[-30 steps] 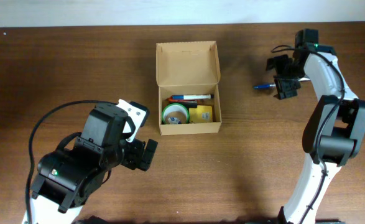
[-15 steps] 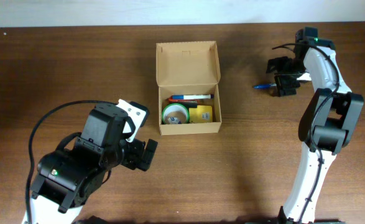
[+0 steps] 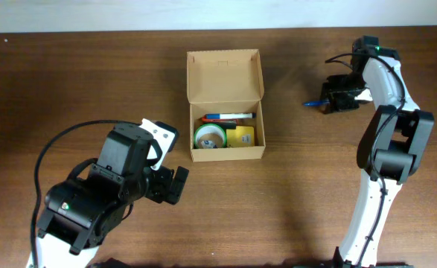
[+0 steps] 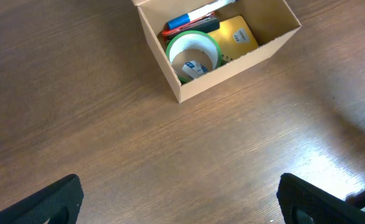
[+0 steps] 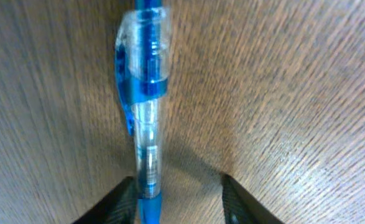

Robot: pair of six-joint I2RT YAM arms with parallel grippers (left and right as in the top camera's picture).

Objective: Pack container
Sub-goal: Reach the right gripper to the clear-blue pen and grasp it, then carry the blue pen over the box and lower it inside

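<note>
Box [image 3: 224, 74] sits mid-table [image 3: 91, 74], flap up. Packed so far: tape roll [image 3: 210, 136], yellow item [image 3: 242, 136], marker [image 3: 225, 117]. Not yet packed: blue pen [image 5: 143, 124], lying well right of the box. Right gripper [image 5: 176, 193] straddles it, fingers apart, not clamped (pen nearer one finger). Left gripper [image 4: 179, 205] is spread wide, empty, near the box front. Nothing lies between pen and box; closing the flap likely remains.

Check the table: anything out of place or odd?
Only the blue pen: it lies on the table right of the box, straddled by the open right gripper. Nothing looks spilled or damaged.
</note>
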